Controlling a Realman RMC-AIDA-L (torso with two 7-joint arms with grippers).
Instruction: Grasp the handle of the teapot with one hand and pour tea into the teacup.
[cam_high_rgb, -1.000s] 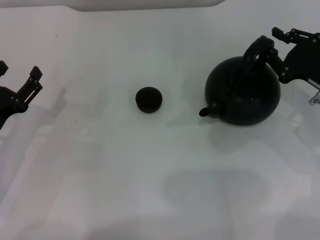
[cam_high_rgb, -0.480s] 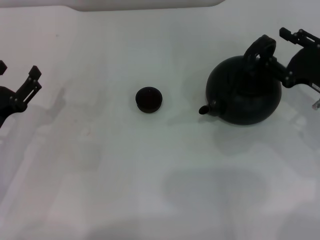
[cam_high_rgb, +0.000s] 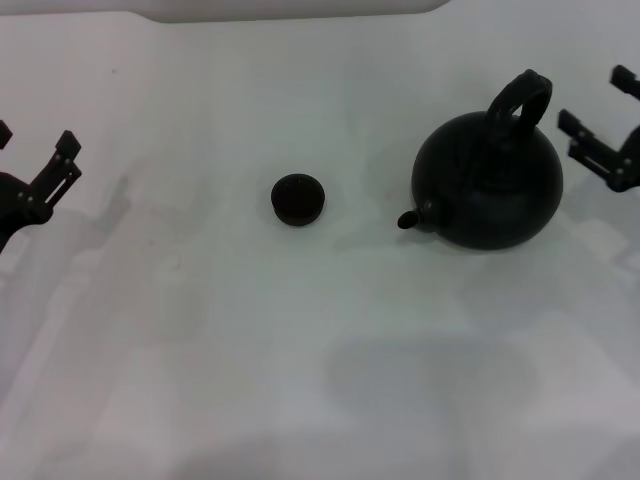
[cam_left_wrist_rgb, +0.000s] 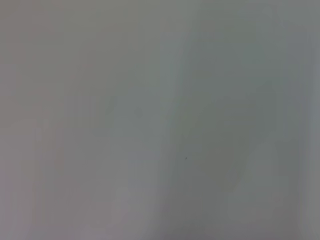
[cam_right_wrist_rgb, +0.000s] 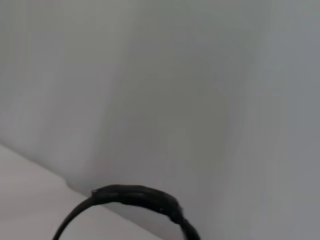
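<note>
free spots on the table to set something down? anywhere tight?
Bare white table across the whole near side, and between the small dark round teacup and the parked left gripper. Tight only between the round matte-black teapot and the open right gripper.

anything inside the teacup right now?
The teacup looks uniformly dark from the head view; whether it holds tea cannot be told. The teapot stands upright, apart from it.
</note>
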